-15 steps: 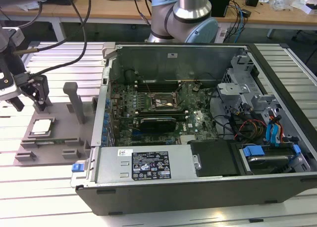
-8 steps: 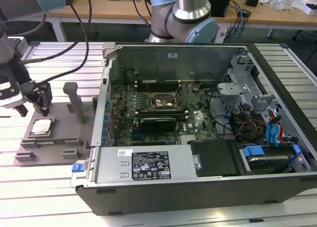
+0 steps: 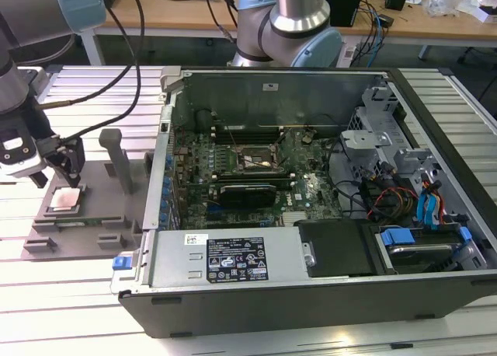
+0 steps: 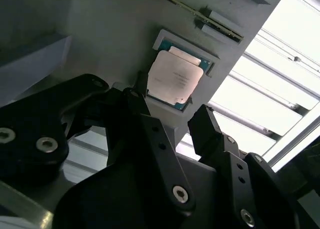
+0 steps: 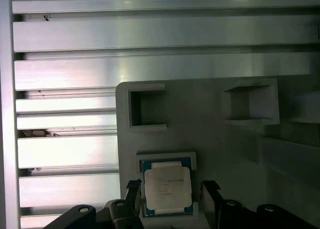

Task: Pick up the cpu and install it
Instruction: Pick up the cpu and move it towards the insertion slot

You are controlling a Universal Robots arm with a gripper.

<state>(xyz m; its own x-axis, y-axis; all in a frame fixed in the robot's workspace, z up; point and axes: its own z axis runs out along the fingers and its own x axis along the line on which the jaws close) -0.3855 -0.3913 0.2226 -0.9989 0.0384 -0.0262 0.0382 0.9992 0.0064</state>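
Note:
The cpu [image 3: 66, 198] is a small pale square chip lying in a recess of the grey tray [image 3: 101, 224], at the exterior view's left. My gripper [image 3: 58, 176] hangs just above it, open, with one black finger on either side of the chip. Both wrist views show the cpu [image 4: 175, 76] [image 5: 167, 189] seated in its pocket between the fingertips [image 4: 134, 96] [image 5: 210, 189], and the fingers look apart from its edges. The black socket frame [image 3: 252, 160] sits on the motherboard inside the open computer case.
The open computer case [image 3: 311, 216] takes up the middle and the exterior view's right, with a black heatsink block [image 3: 248, 193], cables and drive bays inside. Upright grey posts [image 3: 116, 158] rise from the tray near my gripper. A ribbed metal table [image 3: 85, 99] lies beneath.

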